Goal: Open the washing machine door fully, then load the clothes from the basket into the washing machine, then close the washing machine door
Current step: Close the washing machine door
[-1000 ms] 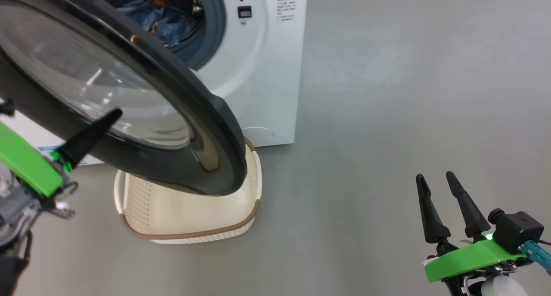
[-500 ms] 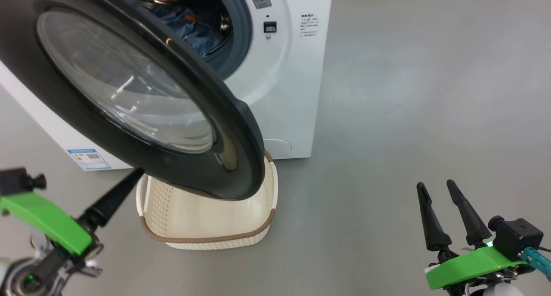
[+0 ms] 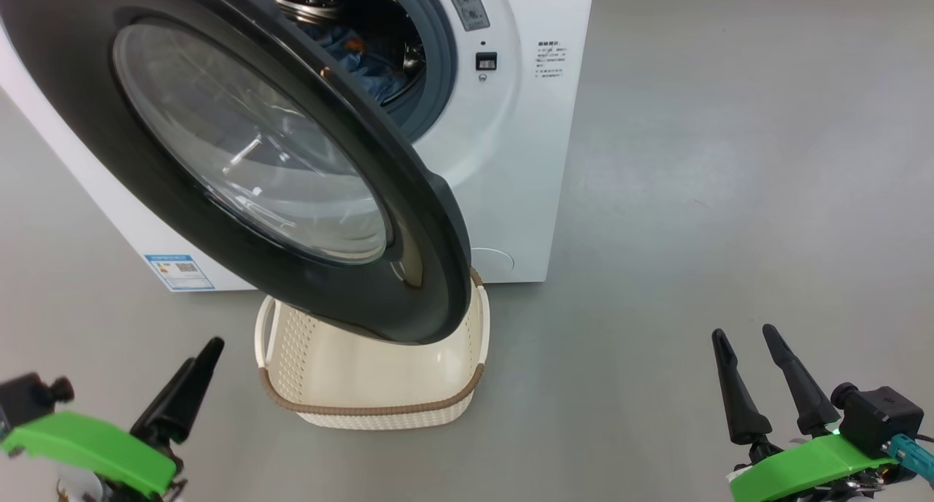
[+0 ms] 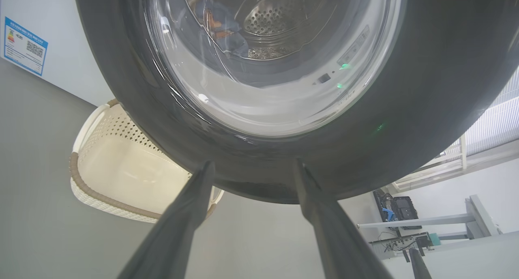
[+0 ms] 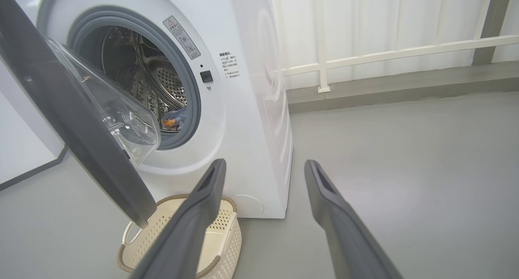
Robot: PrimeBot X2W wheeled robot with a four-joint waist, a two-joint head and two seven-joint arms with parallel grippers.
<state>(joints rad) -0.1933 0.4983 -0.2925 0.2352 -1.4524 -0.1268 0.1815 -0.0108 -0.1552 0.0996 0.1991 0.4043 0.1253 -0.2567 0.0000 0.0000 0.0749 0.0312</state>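
Though facing the door (image 4: pixel 425 88), left gripper (image 4: pixel 253 164) gapes, apparently empty.

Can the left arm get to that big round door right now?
Probably yes: the left gripper is open and empty, and the washing machine door lies straight ahead of it, nothing between.

Black-rimmed door (image 4: pixel 425 108) with bulging glass window, swung partly open, close ahead of the left gripper's (image 4: pixel 253 163) jaws; cream basket (image 4: pixel 113 127) on the floor under it, left of them; blue clothes (image 5: pixel 173 122) in the white washing machine (image 5: pixel 243 121), well beyond the right gripper's (image 5: pixel 265 162) jaws
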